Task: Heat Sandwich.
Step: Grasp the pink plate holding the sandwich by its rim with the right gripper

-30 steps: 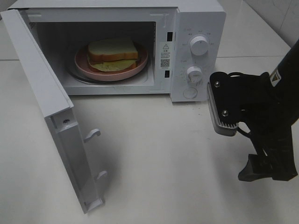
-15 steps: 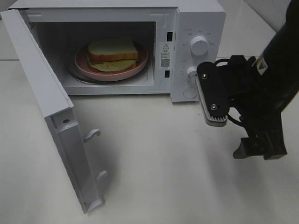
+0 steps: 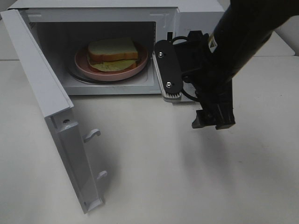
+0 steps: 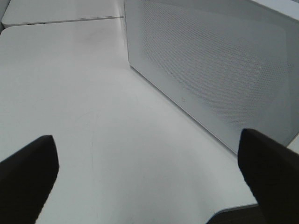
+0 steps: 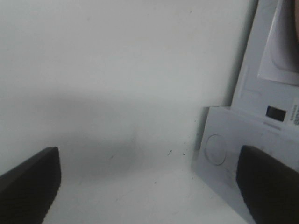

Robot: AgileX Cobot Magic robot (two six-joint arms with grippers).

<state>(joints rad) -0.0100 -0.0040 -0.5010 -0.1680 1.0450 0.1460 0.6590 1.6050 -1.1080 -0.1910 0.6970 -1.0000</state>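
The sandwich (image 3: 113, 50) lies on a round pink plate (image 3: 141, 64) inside the open microwave (image 3: 93, 18). My right gripper (image 3: 189, 95) hangs open just in front of the microwave's right front, its arm covering the control panel. One pale-padded finger (image 3: 168, 70) stands at the cavity's right edge, the other finger (image 3: 212, 119) lower, over the table. In the right wrist view the right gripper (image 5: 149, 186) is empty, with the microwave's lower front corner and round button (image 5: 216, 149) ahead. The left gripper (image 4: 149, 186) is open and empty, facing the meshed outer face of the door (image 4: 210, 70).
The microwave door (image 3: 44, 84) swings out to the left, with two latch hooks (image 3: 92, 134) on its inner edge. White table (image 3: 163, 177) spreads in front of the microwave. A seam between table tops (image 4: 60, 21) shows in the left wrist view.
The right arm has swung left and back toward the microwave, from beside the panel to in front of it, now hiding the knobs. Sandwich, plate and door have not moved.
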